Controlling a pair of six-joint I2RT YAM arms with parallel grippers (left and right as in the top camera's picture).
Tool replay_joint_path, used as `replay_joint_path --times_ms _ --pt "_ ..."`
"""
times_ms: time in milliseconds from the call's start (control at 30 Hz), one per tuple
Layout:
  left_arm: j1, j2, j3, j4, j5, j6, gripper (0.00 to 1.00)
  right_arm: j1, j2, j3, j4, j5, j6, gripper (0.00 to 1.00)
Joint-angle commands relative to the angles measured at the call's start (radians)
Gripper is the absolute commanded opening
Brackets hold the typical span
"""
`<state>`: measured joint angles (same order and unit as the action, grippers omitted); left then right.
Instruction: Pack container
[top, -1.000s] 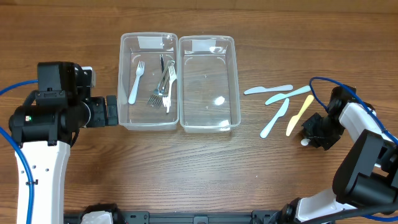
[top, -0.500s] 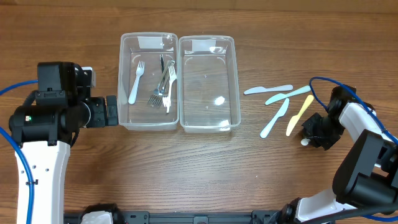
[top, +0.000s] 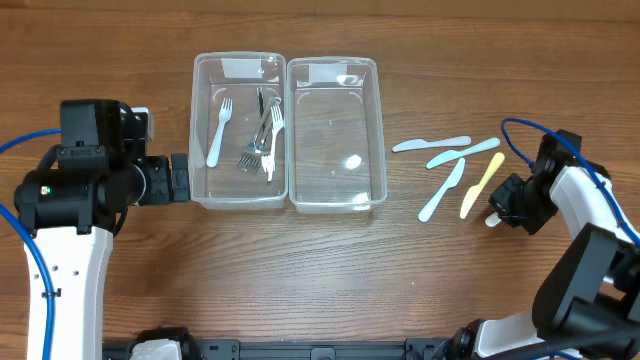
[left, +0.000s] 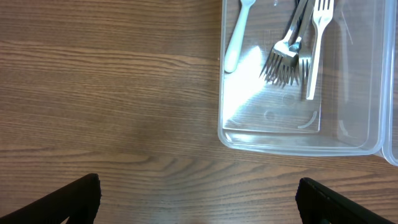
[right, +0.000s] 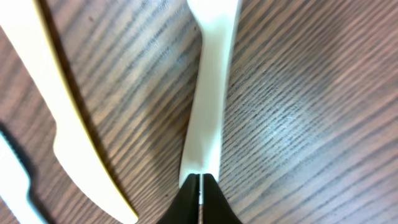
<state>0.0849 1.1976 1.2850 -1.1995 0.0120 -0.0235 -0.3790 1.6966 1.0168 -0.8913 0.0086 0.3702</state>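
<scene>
Two clear plastic containers stand side by side. The left container holds a white plastic fork and several metal forks. The right container holds nothing. My right gripper is shut at the end of a white plastic utensil low over the table at the far right. Beside it lies a yellow knife. My left gripper stands open over bare wood, just left of the left container.
More plastic knives lie right of the containers: a white one, a light blue one and a pale blue one. Blue cables trail from both arms.
My right gripper has closed fully and shifted slightly toward the back of the table. The left arm has not moved.
</scene>
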Motion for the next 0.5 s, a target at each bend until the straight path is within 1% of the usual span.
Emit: replay_joint_path --times_ms 0,167,333,367,400,433,467 --pt "0.001 -0.001 -0.005 0.002 0.004 0.013 1.00 -0.002 -0.084 0.026 -0.008 0.016 -0.012 0.04" --pt "0.001 -0.001 -0.005 0.000 0.005 0.013 1.00 -0.002 -0.139 0.026 -0.031 0.016 -0.028 0.04" --pt "0.001 -0.001 -0.005 0.002 0.007 0.013 1.00 -0.002 -0.143 0.026 -0.033 0.016 -0.031 0.04" --pt "0.001 -0.001 -0.005 0.002 0.007 0.013 1.00 -0.002 -0.143 0.026 -0.030 0.016 -0.031 0.06" --pt "0.001 -0.001 -0.005 0.001 0.007 0.013 1.00 -0.002 -0.142 0.026 -0.022 0.016 -0.031 0.27" --pt "0.001 -0.001 -0.005 0.001 0.007 0.013 1.00 -0.002 -0.142 0.026 -0.012 0.016 -0.030 0.33" --pt "0.001 -0.001 -0.005 0.000 0.007 0.013 1.00 -0.002 -0.141 0.026 -0.006 0.016 -0.030 0.36"
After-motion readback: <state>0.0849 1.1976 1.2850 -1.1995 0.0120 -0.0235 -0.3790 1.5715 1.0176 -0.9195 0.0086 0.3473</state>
